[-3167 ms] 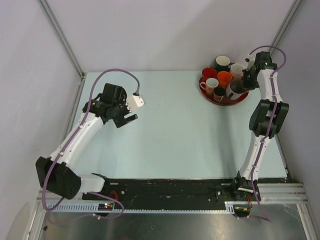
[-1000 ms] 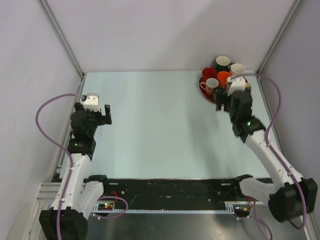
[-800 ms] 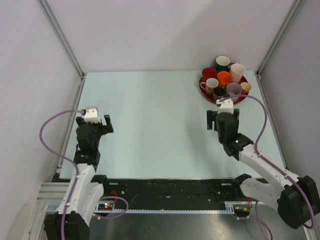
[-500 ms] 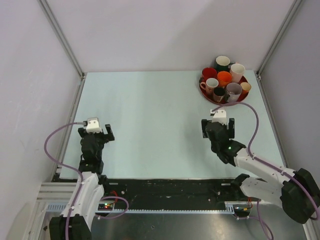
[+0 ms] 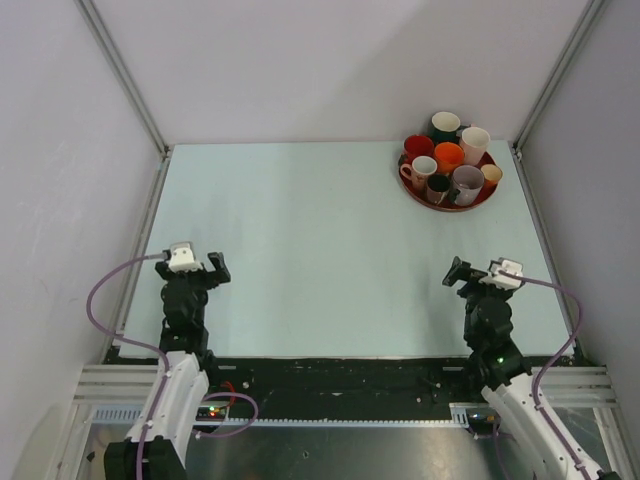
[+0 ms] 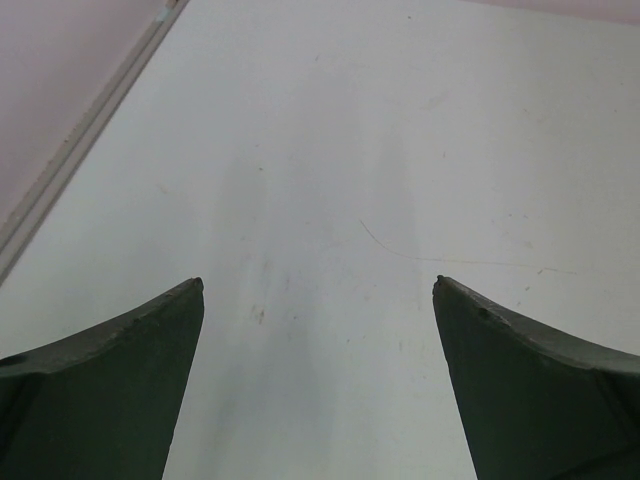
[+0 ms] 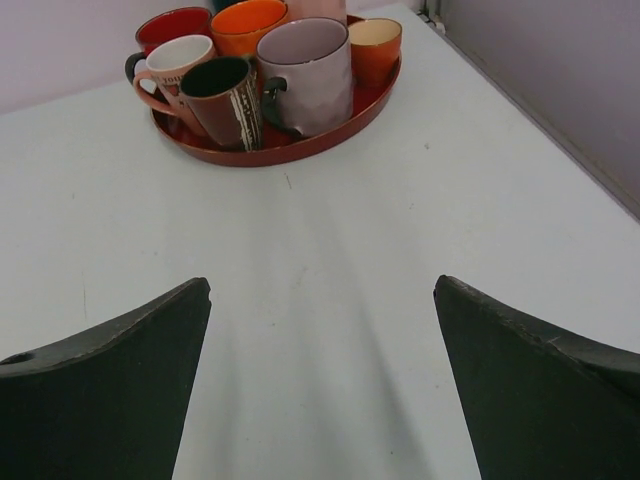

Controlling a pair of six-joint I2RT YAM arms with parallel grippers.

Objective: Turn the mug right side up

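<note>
The pale lilac mug (image 7: pixel 308 78) stands right side up, mouth open to the top, on the red tray (image 7: pixel 290 153) at the far right corner of the bench (image 5: pixel 320 220), packed in touching the other mugs, with a brown mug (image 7: pixel 230 102) just beside it. Both arms are folded low at the near edge, well apart from the tray. The left gripper (image 6: pixel 318 285) and right gripper (image 7: pixel 322 284) each have their jaws spread wide over bare bench, holding nothing.

A dark red tray (image 7: pixel 290 155) carries an orange mug (image 7: pixel 250 22), a lilac mug (image 7: pixel 310 75) and a white-striped brown mug (image 7: pixel 232 105).
</note>
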